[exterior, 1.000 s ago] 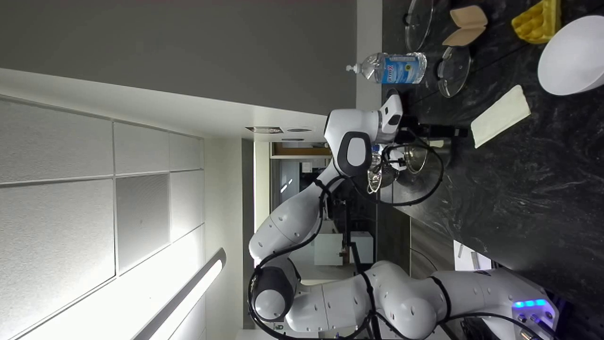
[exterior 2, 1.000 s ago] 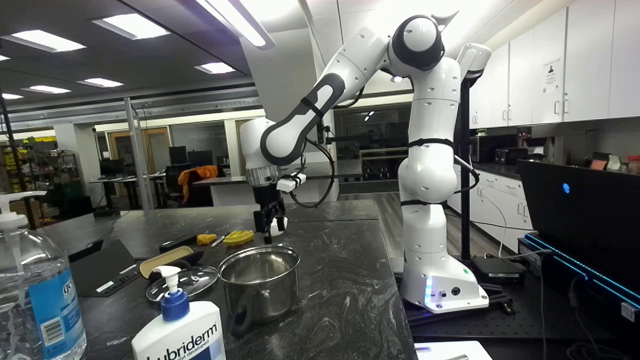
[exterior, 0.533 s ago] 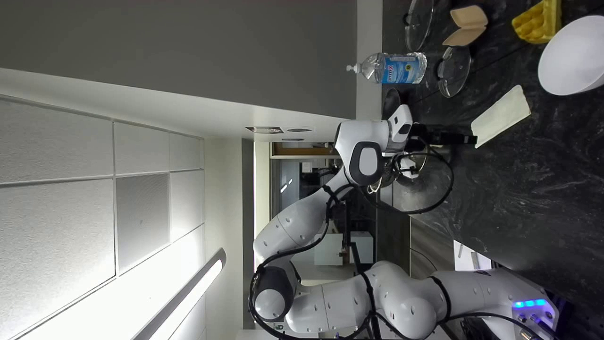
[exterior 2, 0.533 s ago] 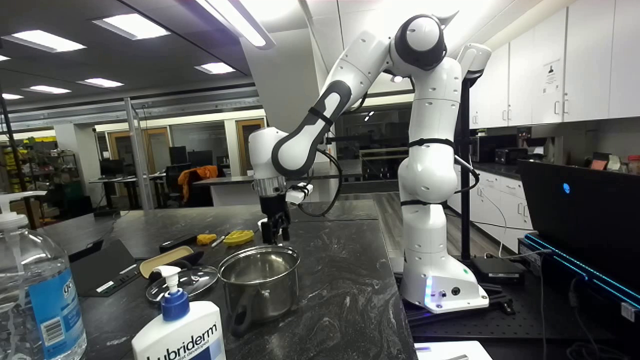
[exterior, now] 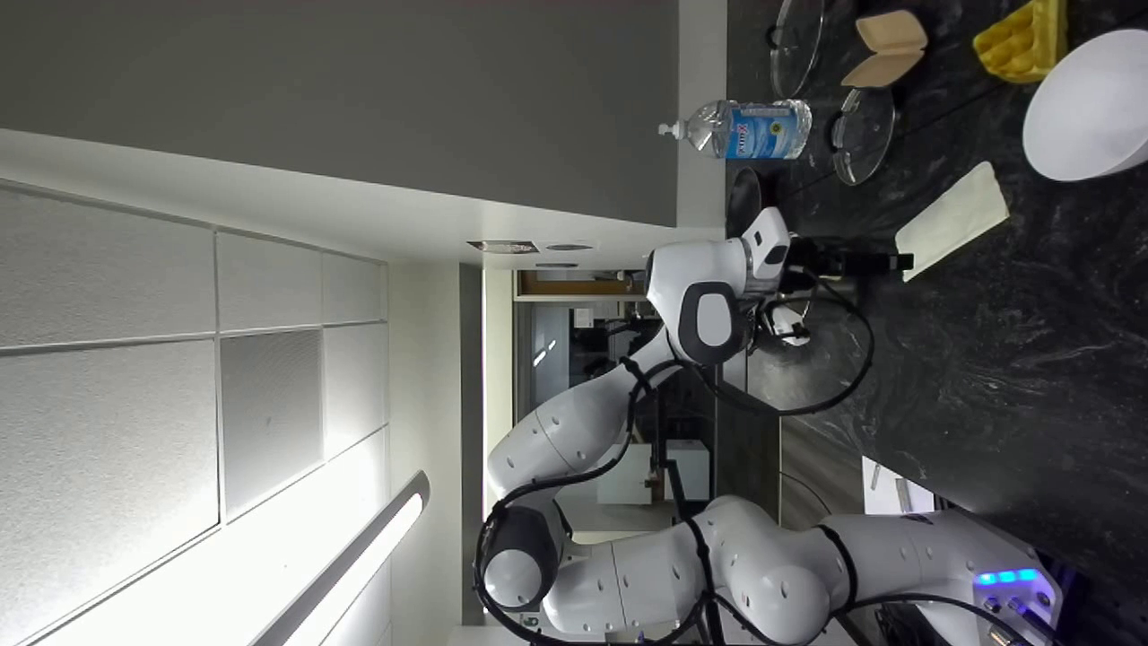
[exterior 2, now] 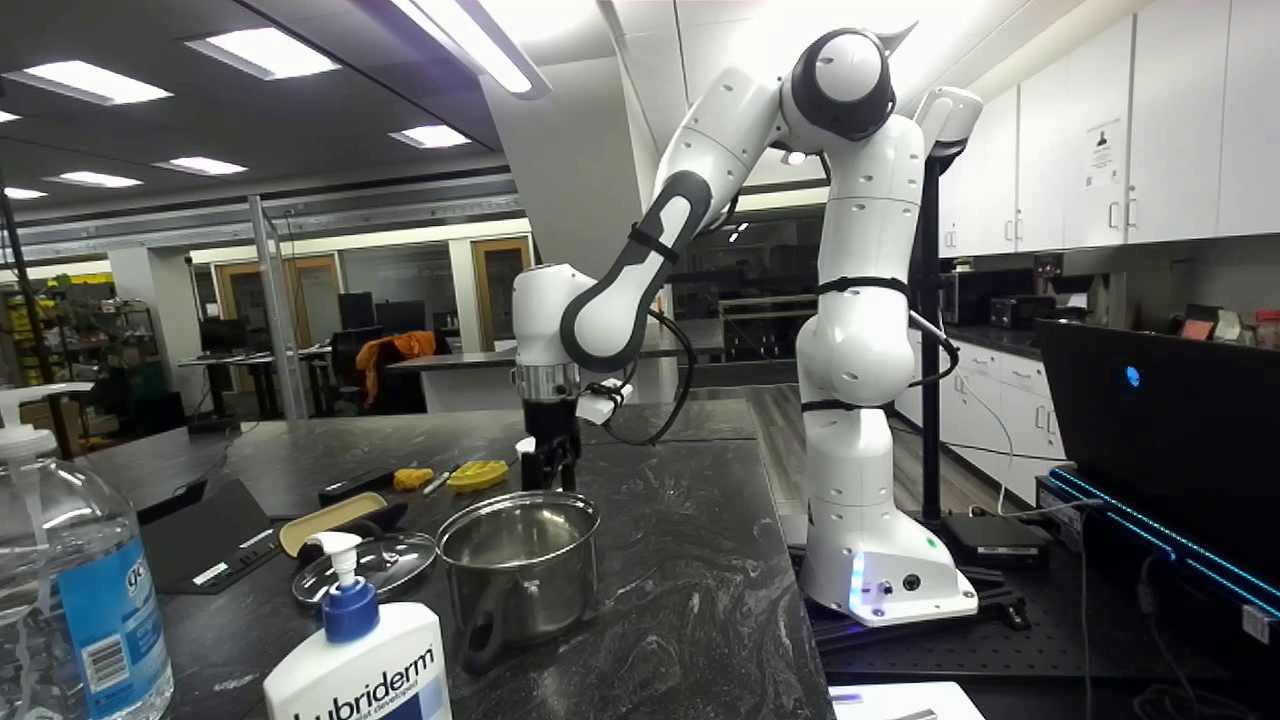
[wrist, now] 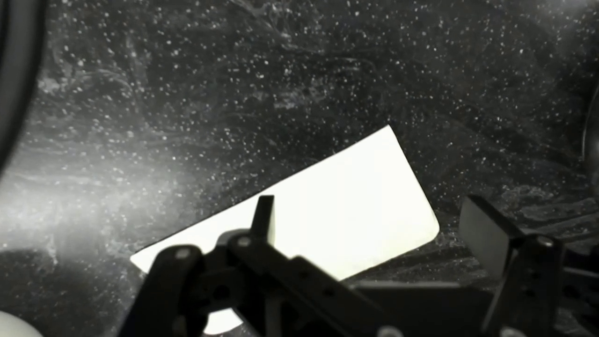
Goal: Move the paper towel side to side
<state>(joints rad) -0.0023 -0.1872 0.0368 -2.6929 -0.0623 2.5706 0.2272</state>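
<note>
The paper towel is a pale folded rectangle [exterior: 960,220] lying flat on the dark countertop in an exterior view. In the wrist view the paper towel [wrist: 341,201] looks bright white and lies slanted below the jaws. My gripper [wrist: 367,206] is open with nothing between its fingers. Its left finger [wrist: 265,217] overlaps the towel in that view, and its right finger [wrist: 486,238] is past the towel's right corner. In an exterior view the gripper [exterior: 908,262] overlaps the towel's near end; I cannot tell whether it touches. The gripper [exterior 2: 550,480] shows behind the pot, where the towel is hidden.
A steel pot [exterior 2: 520,570] stands close to the gripper. A lotion bottle [exterior 2: 365,665], a clear soap bottle [exterior: 767,130] and a glass lid [exterior: 863,135] are nearby. A white bowl [exterior: 1085,108] and a yellow tray [exterior: 1022,45] stand beyond the towel.
The gripper has come down towards the countertop and shifted towards the robot's base, ending over the towel's end. The paper towel and the other objects have not visibly moved.
</note>
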